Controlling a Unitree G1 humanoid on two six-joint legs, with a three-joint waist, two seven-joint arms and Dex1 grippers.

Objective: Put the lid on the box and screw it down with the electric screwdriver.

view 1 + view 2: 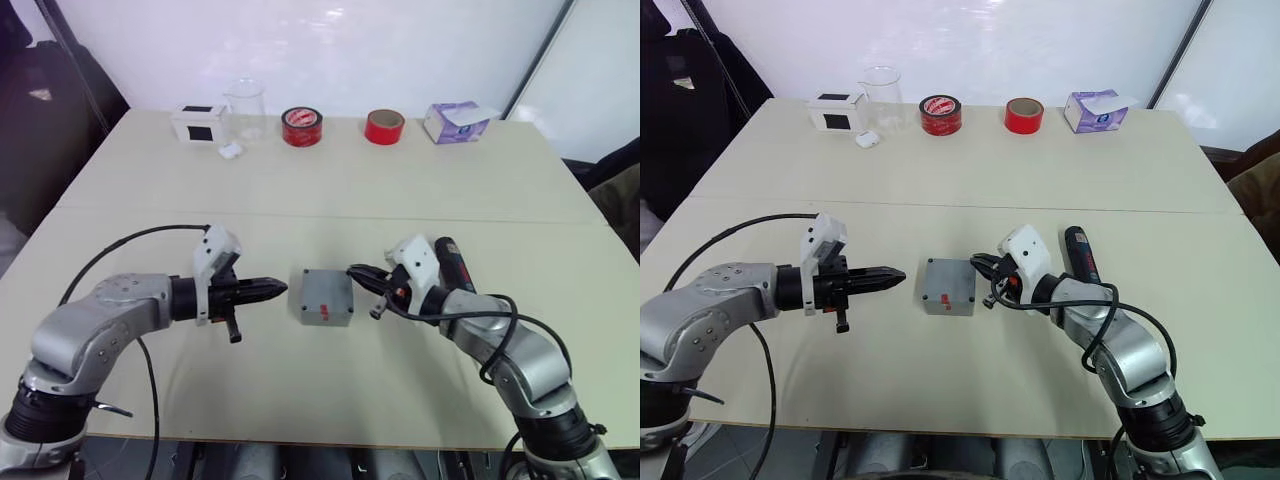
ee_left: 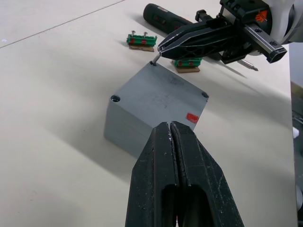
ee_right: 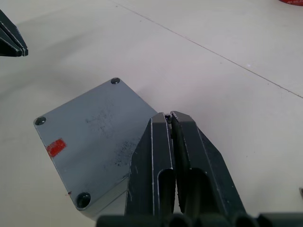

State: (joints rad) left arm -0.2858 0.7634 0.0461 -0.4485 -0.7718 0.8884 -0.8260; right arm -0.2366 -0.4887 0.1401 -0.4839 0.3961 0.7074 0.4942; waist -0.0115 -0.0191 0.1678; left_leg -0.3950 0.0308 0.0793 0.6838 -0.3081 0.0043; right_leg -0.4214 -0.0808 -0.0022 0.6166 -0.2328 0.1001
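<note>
The desk (image 1: pixel 500 190) carries the box (image 1: pixel 326 298) near the middle of its front half, with the lid (image 2: pixel 158 94) already seated on top, a red mark near the middle of its front edge. The left gripper (image 1: pixel 280 289) hangs just beside the box on its left side, fingers pressed together and holding nothing, tips aimed at the box but apart from it. The right gripper (image 1: pixel 356 272) sits at the box's right side, fingers closed on a small screw (image 2: pixel 155 57) whose tip touches a far corner hole of the lid. The electric screwdriver (image 1: pixel 451 263) lies flat on the desk behind the right gripper, toward the right edge. Two small green pieces (image 2: pixel 141 40) lie nearby.
</note>
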